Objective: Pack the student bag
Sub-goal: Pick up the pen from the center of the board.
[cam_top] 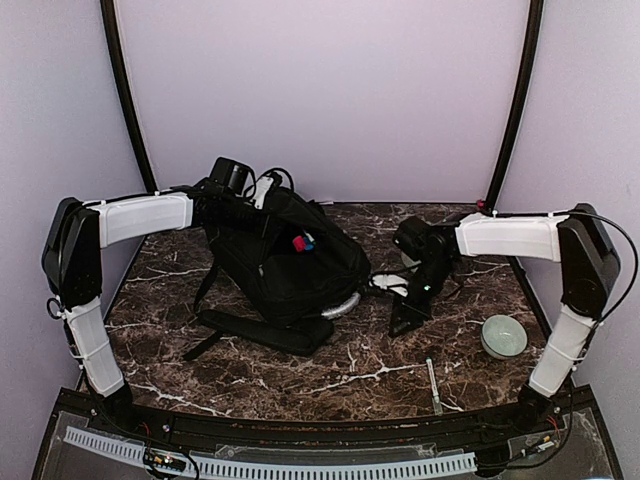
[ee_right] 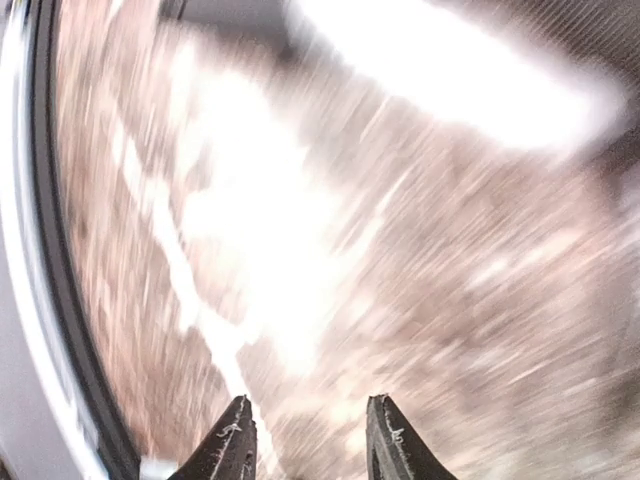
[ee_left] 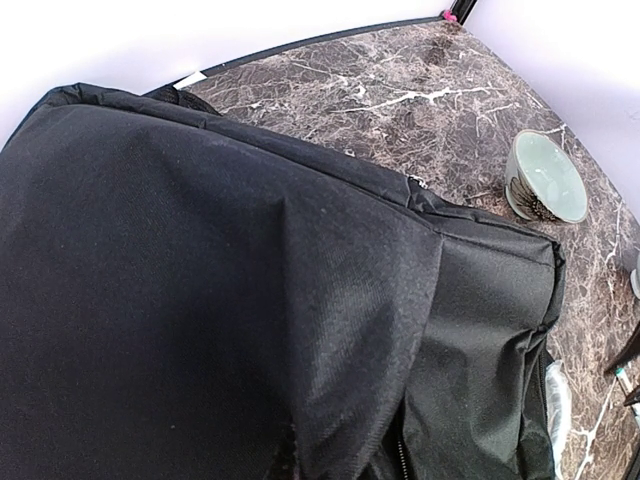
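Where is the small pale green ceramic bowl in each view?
Top external: small pale green ceramic bowl, lower right.
Left wrist: the bowl, upper right.
Right wrist: not made out; picture motion-blurred.
Shared landmark: large black fabric backpack, left of the bowl in both.

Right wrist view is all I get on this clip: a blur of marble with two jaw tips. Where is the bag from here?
Observer: The student bag lies on the left half of the table, left of the right arm, whose jaws point down just beside it.
Operator: Anything else on the table?
Observer: A pale green bowl stands near the right arm's base, apart from the bag.
Operator: And the other arm?
Observer: The left arm reaches over the bag's far end; its jaws are nearly shut, most likely on part of the bag.
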`<state>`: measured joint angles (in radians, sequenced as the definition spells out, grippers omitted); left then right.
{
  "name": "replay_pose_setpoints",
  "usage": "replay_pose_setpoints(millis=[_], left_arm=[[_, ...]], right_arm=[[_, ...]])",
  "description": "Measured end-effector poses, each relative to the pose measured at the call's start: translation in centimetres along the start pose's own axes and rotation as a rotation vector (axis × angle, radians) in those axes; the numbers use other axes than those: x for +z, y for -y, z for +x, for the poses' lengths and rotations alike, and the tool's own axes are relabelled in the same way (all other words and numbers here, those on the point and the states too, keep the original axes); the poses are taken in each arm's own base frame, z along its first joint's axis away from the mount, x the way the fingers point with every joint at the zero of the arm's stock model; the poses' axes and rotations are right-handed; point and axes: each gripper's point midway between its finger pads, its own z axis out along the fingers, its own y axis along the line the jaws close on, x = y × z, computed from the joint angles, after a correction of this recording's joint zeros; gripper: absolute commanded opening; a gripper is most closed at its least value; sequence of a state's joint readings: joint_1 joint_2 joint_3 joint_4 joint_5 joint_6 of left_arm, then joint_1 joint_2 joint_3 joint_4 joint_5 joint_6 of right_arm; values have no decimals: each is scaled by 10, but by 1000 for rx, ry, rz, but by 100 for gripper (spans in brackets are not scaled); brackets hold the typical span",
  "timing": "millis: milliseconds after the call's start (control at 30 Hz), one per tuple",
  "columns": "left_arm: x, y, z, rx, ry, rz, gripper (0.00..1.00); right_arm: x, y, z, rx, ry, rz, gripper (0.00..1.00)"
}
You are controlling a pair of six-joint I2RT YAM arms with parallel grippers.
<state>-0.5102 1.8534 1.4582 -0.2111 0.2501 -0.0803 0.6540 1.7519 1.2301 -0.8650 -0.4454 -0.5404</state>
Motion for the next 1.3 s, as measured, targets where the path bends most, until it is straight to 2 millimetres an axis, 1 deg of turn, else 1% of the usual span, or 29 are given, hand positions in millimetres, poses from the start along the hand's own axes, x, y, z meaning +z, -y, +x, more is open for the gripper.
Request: replay_pose_setpoints(millis=[33, 100, 133, 167, 200, 267, 333, 400, 467, 567, 667, 867, 967, 1167, 1233, 1300], left_arm=[[0, 0, 0, 2, 0, -1, 4], [0, 0, 0, 3, 0, -1, 4], [0, 0, 0, 3, 0, -1, 4], [0, 0, 0, 3, 0, -1, 4], [0, 0, 0, 3, 0, -1, 4], [0, 0, 0, 4, 0, -1, 4], [0, 0, 0, 5, 0, -1, 4], [0, 0, 0, 6, -1, -1, 4], [0, 0, 0, 6, -1, -1, 4], [0, 0, 0, 6, 0, -1, 4], [0, 0, 0, 6, -1, -1, 4], [0, 0, 0, 6, -1, -1, 4], [0, 0, 0, 6, -1, -1, 4], [0, 0, 0, 10, -1, -3, 4], [0, 0, 0, 11, -1, -3, 4], [0, 0, 0, 11, -1, -4, 4]], right_arm=[[6, -9, 22, -20, -66, -34, 41], [9, -21, 51, -57, -145, -68, 45], [9, -26, 62, -74, -175, -79, 58], [6, -31, 75, -98, -207, -83, 91], [2, -36, 85, -125, -232, -80, 98], [-9, -40, 98, -188, -258, -43, 99], [-18, -40, 105, -249, -268, 15, 99], [-23, -37, 115, -308, -297, 86, 99], [-22, -35, 127, -345, -337, 128, 99], [-15, -32, 144, -395, -411, 176, 99], [-9, -30, 145, -455, -441, 221, 99], [6, -32, 128, -584, -431, 305, 99], [13, -35, 125, -623, -430, 319, 99], [29, -39, 117, -628, -426, 305, 99], [32, -41, 108, -610, -403, 292, 99], [36, -41, 95, -581, -369, 287, 99]])
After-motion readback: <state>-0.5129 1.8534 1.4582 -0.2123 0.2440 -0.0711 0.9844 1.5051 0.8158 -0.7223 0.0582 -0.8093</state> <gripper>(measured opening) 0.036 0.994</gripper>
